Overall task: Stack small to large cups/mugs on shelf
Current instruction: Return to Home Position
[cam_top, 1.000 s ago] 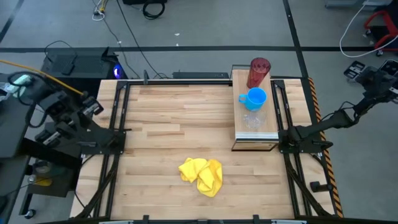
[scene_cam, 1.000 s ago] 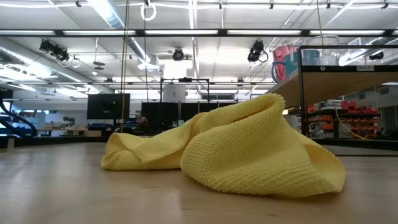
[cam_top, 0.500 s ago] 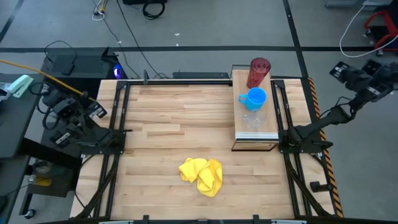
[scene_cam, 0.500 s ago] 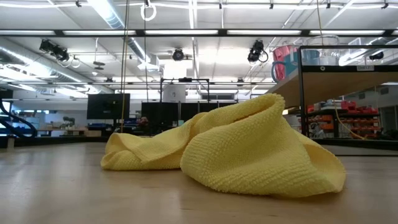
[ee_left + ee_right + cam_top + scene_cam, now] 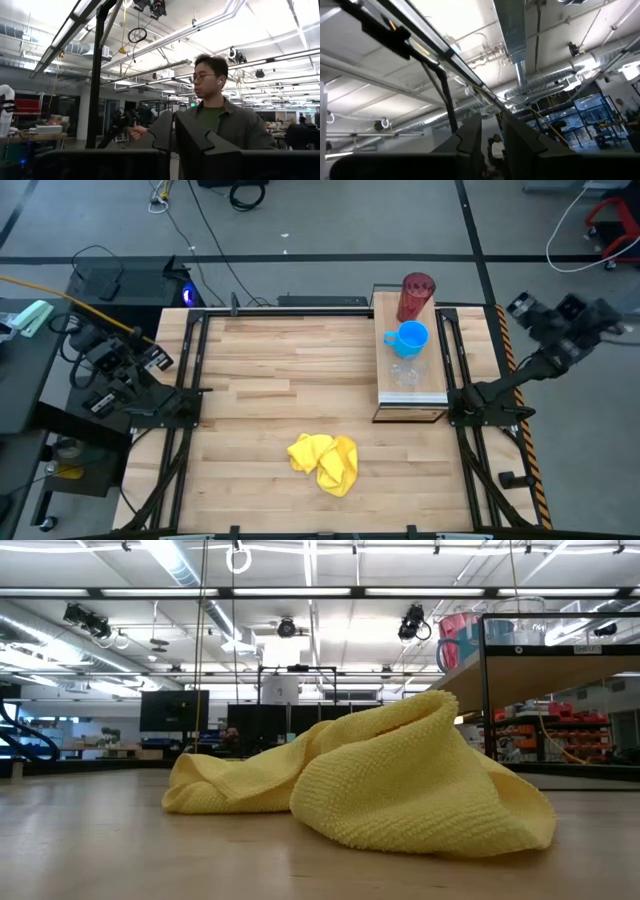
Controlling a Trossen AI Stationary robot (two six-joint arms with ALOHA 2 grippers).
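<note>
The light-wood shelf [image 5: 430, 385] stands along the table's right side, and it also shows raised on a black frame in the low view [image 5: 545, 670]. Three vessels stand in a row on it. The dark red tumbler [image 5: 417, 297] is at the far end, the blue mug [image 5: 410, 338] in the middle and the clear cup [image 5: 405, 374] nearest. My left gripper [image 5: 173, 135] is shut and empty off the table's left edge, on its arm [image 5: 120, 365]. My right gripper [image 5: 520, 306], seen with a narrow gap in its wrist view [image 5: 491, 132], is empty beyond the table's right edge, level with the tumbler.
A crumpled yellow cloth [image 5: 323, 462] lies near the table's front middle and fills the low view [image 5: 380, 780]. Black frame rails [image 5: 190, 370] run along both sides of the table. A person [image 5: 215, 115] stands in the room beyond the left arm.
My right gripper has swung from far off the table's right side toward the table's right edge, nearer the shelf's far end. The cups, shelf and cloth have stayed in place.
</note>
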